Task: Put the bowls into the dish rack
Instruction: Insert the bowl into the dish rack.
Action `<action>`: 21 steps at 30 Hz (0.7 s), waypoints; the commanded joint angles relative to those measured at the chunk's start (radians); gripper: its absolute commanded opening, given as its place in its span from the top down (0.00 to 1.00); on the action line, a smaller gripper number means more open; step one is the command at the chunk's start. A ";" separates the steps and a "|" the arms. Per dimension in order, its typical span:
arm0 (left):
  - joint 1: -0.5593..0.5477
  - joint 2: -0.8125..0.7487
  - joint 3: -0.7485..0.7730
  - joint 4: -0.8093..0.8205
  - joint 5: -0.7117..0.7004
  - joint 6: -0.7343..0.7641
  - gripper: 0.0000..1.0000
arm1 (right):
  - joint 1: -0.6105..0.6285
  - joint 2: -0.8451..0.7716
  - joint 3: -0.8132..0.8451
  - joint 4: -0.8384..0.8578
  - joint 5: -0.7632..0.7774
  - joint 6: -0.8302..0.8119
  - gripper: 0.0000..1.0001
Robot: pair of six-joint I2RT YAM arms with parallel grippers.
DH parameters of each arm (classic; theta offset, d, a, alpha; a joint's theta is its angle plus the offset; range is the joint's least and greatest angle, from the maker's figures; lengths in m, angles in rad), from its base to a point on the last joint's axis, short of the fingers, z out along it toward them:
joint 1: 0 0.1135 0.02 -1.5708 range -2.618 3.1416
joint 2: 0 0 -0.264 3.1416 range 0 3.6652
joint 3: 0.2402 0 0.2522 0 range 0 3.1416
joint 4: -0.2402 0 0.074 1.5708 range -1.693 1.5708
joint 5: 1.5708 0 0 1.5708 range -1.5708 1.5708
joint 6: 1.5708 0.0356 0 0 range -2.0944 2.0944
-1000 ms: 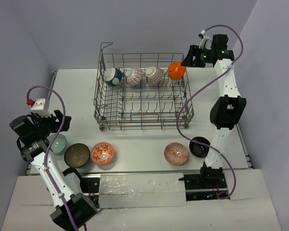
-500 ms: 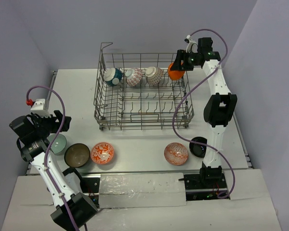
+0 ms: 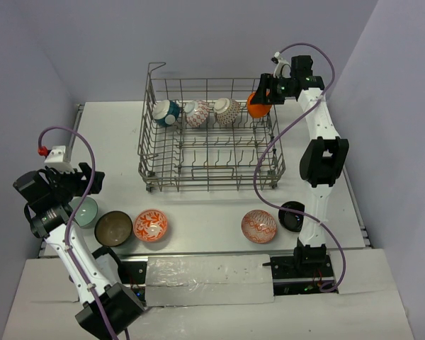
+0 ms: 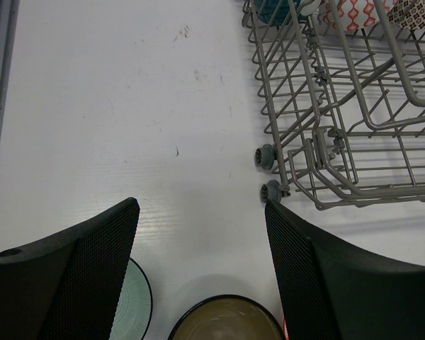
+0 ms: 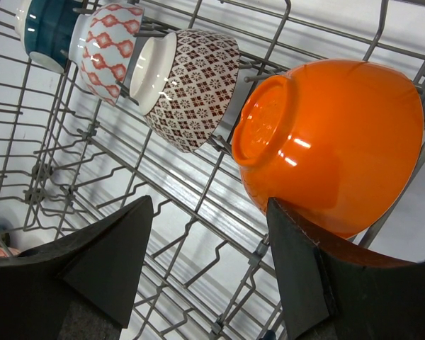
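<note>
1. At the far right corner of the dish rack, your right tool hangs with its jaws well apart and nothing in them. The orange bowl lies just below it, tipped on its side among the tines, its foot turned toward the other bowls in the row.
2. Along that same back row stand the teal bowl, the red-and-white bowl and the brown-patterned bowl, all on edge. Four appear loaded.
3. On the counter, five bowls wait rim-up. The pale green bowl, the brown bowl and the orange-patterned bowl sit in front of the rack at the left. The red-patterned bowl and the black bowl sit at the right, near the right arm's base.
4. Over the left group, your left tool hovers wide open and empty, touching nothing. The pale green and brown bowls lie just below it on its near side, the rack ahead and to its right.
5. Your left arm looks the nearer one for a next pick. The right tool is well apart from its two bowls, with the whole rack between.
</note>
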 commanded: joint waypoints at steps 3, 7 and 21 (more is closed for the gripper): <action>0.010 0.002 0.004 0.005 0.037 0.027 0.23 | -0.007 0.025 -0.015 0.009 0.074 -0.044 0.27; 0.010 0.002 0.004 0.005 0.039 0.027 0.23 | -0.007 0.024 -0.024 0.008 0.087 -0.052 0.27; 0.013 0.002 0.004 0.002 0.042 0.032 0.23 | 0.019 -0.024 -0.072 0.000 0.003 -0.104 0.27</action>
